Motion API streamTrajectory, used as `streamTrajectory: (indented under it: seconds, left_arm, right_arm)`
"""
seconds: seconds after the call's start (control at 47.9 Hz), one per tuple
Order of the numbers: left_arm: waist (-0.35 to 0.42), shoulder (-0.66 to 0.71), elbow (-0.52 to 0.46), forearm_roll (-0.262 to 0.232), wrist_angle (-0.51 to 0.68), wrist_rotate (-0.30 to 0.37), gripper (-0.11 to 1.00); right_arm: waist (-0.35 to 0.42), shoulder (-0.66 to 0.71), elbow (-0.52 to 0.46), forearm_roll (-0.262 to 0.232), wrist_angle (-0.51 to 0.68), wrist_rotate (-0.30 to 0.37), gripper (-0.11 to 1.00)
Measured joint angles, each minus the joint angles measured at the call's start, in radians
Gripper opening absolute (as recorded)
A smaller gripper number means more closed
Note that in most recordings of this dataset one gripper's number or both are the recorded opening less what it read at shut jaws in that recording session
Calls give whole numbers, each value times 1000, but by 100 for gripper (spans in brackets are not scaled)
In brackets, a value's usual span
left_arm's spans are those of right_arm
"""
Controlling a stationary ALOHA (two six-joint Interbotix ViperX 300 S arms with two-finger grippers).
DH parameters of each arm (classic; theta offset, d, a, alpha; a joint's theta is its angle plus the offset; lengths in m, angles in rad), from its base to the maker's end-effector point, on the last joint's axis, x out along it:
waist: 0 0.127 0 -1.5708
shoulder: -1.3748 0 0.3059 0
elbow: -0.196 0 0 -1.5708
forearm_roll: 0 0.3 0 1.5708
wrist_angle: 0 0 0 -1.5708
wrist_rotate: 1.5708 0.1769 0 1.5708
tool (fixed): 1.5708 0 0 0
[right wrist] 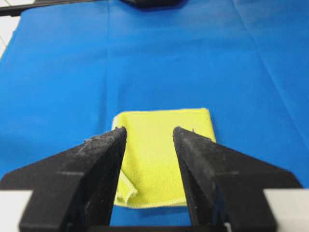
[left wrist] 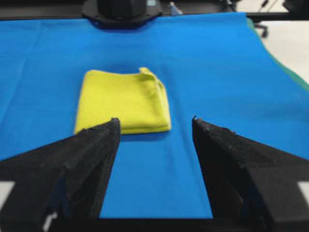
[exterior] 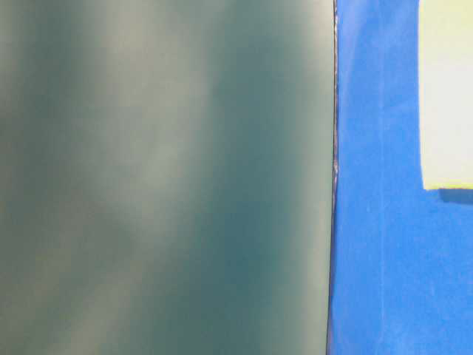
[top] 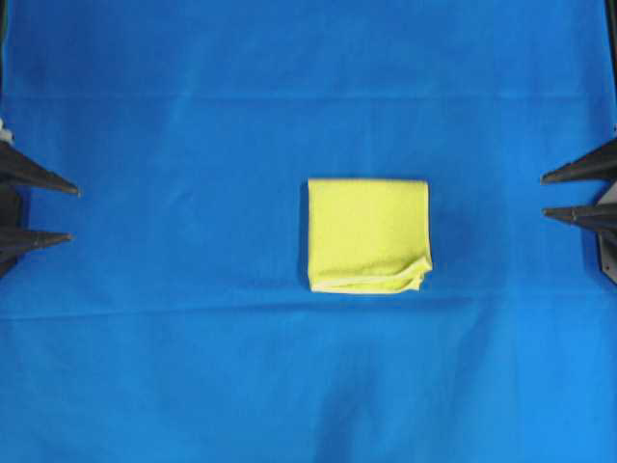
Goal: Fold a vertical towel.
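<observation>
So the towel (top: pixel 368 234) sits folded into a near-square, a bit right of centre and just below the middle of the overhead frame, flat on the blue cloth (top: pixel 193 338) covering the table. Its lower right corner is a little rumpled, with a paler stitched edge peeking out along the bottom.

The left hand (top: pixel 75 212) pokes in at the left edge and the right hand (top: pixel 543 196) at the right edge, both well apart from the towel, fingers spread wide with nothing between them.

The wrist views add what the overhead can't: the left wrist camera shows the stacked layers along the right-hand edge of the towel (left wrist: pixel 123 100) in its view, seen past that hand (left wrist: pixel 154 126). The right wrist one looks at the towel (right wrist: pixel 149 159) through its own parted fingers (right wrist: pixel 149 133).

The table-level view is mostly a blurry grey-green panel (exterior: pixel 162 177), with a strip of blue cloth and a pale slab of towel (exterior: pixel 447 96) at upper right. No readable writing anywhere.
</observation>
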Motion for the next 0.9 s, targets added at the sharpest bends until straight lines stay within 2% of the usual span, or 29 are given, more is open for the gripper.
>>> streamTrajectory:
  seconds: [0.23,0.898]
  left_arm:
    - [25,-3,5,0,3,-2,59]
    - [26,-5,5,0,5,-3,59]
  right_arm:
    - [0,2,0,2,0,0,51]
    - [0,2,2,3,0,0,51]
